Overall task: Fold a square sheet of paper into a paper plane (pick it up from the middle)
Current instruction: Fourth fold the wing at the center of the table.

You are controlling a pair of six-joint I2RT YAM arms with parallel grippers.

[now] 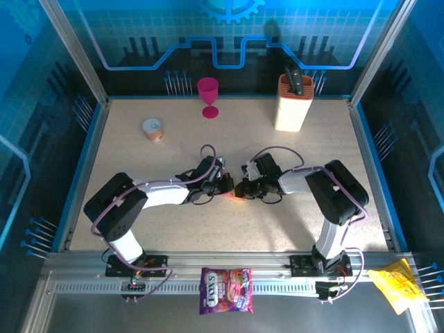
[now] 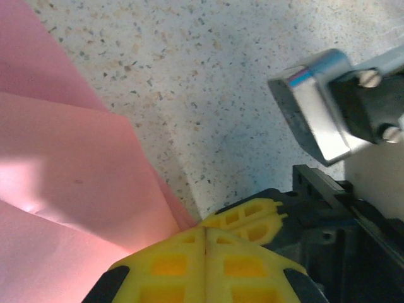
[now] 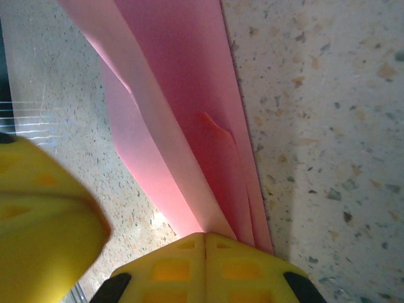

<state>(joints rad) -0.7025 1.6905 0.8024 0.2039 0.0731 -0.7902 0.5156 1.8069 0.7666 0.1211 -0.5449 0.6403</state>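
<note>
The salmon-pink sheet of paper (image 3: 183, 107) lies folded in long stacked layers on the speckled table, seen as a small pink patch (image 1: 230, 200) between the two wrists. My right gripper (image 3: 205, 235) is shut, and the folded layers run straight into its yellow fingertips. My left gripper (image 2: 205, 230) is shut too, tip to tip with the right gripper's fingers (image 2: 255, 214). The paper (image 2: 69, 183) spreads left of the left gripper and narrows to a corner behind its tips; whether they pinch it is hidden. Seen from the right wrist, a left finger (image 3: 44, 221) shows blurred.
A magenta goblet (image 1: 207, 96) and a cream knife block (image 1: 293, 104) stand at the back, with a tape roll (image 1: 152, 129) at the back left. A purple candy bag (image 1: 226, 290) and a yellow wrapper (image 1: 397, 288) lie on the front rail.
</note>
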